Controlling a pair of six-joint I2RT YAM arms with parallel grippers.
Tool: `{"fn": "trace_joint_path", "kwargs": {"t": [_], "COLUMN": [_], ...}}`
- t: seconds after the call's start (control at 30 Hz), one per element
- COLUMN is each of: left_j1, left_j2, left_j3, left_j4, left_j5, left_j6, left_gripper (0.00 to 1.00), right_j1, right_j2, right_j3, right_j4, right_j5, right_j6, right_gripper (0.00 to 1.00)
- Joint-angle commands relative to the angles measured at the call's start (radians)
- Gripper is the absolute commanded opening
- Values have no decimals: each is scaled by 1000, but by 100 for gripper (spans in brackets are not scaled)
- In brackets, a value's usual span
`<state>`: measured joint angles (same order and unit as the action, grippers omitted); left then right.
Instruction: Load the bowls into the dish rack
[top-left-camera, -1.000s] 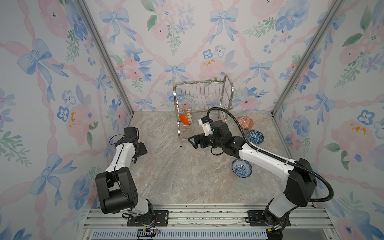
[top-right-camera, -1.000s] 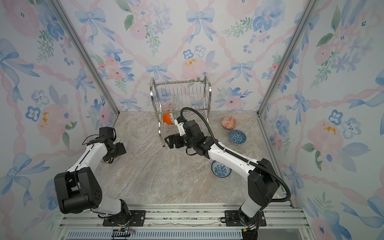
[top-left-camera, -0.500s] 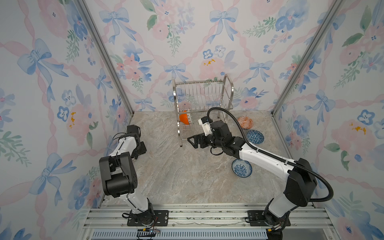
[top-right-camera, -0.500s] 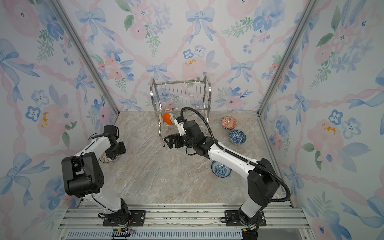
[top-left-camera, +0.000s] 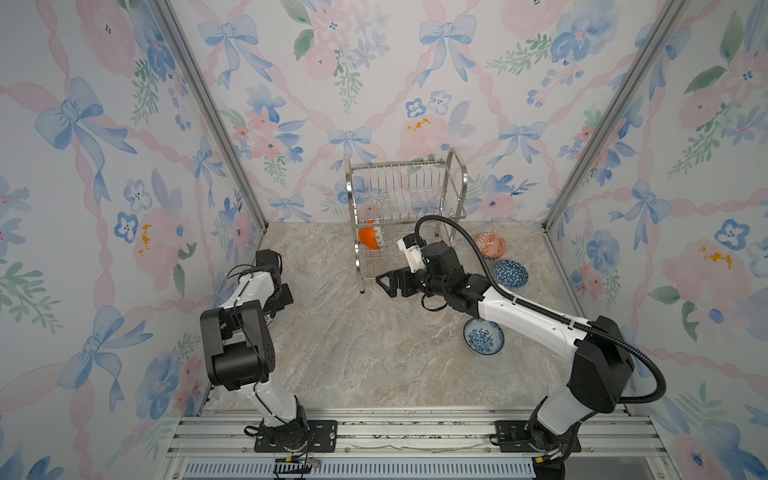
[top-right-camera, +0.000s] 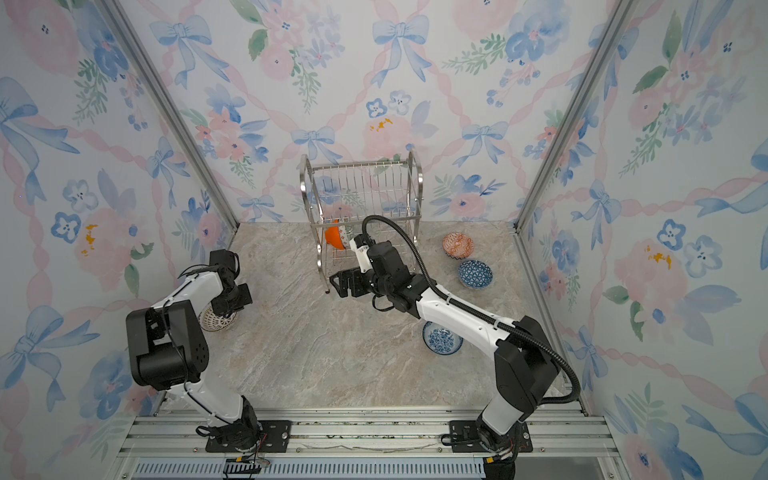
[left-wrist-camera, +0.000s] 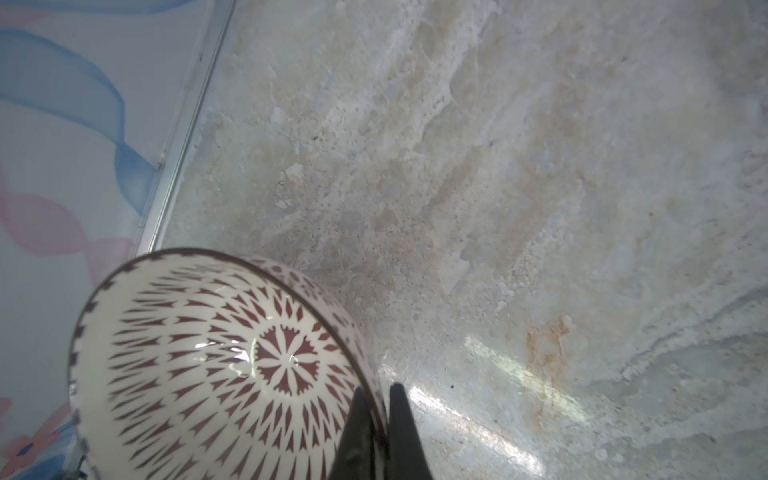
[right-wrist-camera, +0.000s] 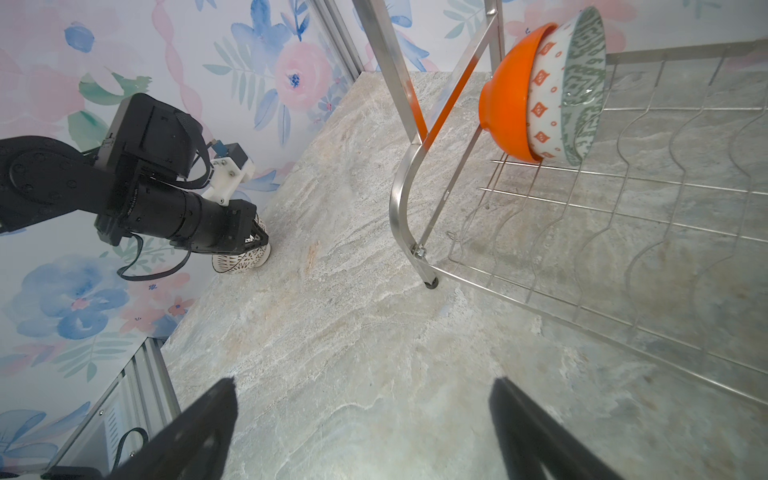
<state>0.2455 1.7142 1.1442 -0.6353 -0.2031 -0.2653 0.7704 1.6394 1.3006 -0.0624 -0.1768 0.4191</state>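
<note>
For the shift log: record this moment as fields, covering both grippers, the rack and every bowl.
left gripper: shut on the rim of the lattice bowl, tilted by the left wall
right gripper: open, empty, in front of the dish rack
in rack, lower tier: orange bowl with green-white bowl nested inside, both on edge
on table, right side: red-patterned bowl, dark-blue bowl, blue floral bowl, upright
left to load: four bowls
</note>
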Motion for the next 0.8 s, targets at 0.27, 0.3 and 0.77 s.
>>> {"fn": "trace_joint_path", "kwargs": {"t": [0.27, 0.3, 0.77], "left_j1": [-146, -175, -613], "left_j2": [-84, -92, -133], "left_j3": [-5, -6, -56], "left_j4": [-70, -77, -90], "left_j5": [71, 73, 82], "left_j6": [-16, -26, -265], "left_gripper": [0, 0, 0], "right_j1": [-28, -37, -157], "right_j2": [-54, -57, -110], "right_j3": [-44, -48, -119], "right_j4": [-1, -1, -9], "right_j5": [29, 31, 62], "right_j6": [14, 22, 67], "right_gripper": [97, 97, 97]}}
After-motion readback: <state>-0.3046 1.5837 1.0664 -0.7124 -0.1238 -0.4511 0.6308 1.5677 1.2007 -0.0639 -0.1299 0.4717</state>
